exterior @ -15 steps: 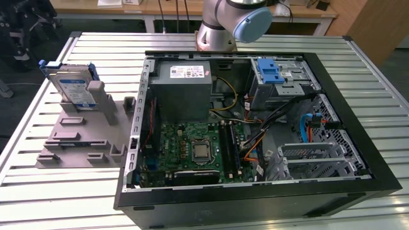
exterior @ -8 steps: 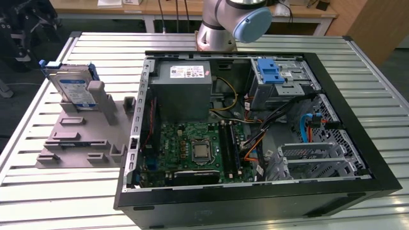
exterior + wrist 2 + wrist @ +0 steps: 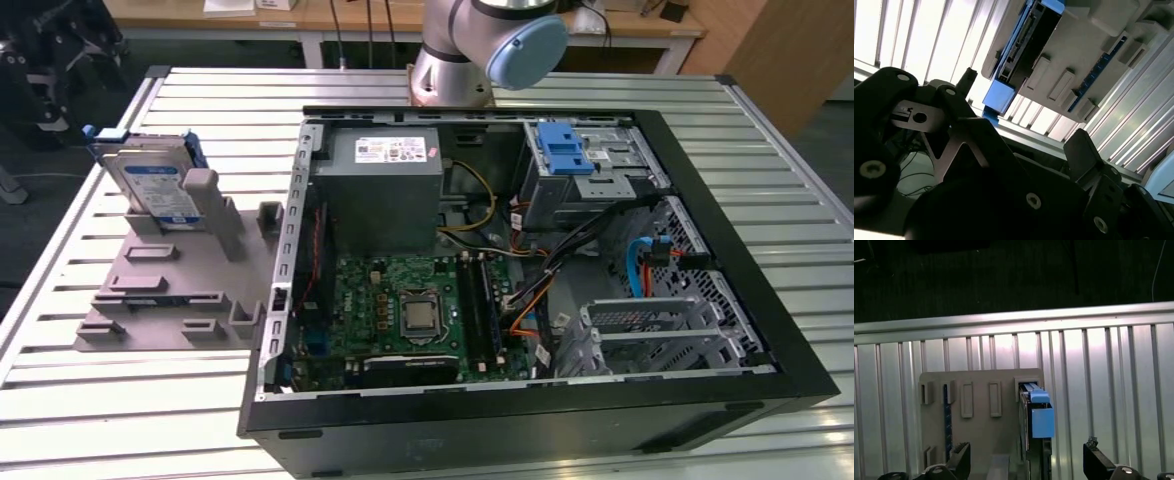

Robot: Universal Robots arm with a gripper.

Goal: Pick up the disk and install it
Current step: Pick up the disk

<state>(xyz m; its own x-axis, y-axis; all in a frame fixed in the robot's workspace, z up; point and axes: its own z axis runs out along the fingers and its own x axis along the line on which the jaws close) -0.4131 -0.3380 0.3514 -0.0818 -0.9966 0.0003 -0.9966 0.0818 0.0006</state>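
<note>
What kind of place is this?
Probably a robotics lab bench: a grey robot arm stands at a slatted metal table holding an open black computer case and a grey plastic fixture with the silver blue-framed disk.

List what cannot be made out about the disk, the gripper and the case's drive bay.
- Disk, exterior view: lower part hidden behind the grey fixture posts.
- Disk's label, first wrist view: unseen, since the disk stands edge-on.
- Gripper, first wrist view: mostly cut off by the picture's edge; its height above the disk is unclear.
- Drive bay, exterior view: its inside is covered by a blue latch and cables.
</note>
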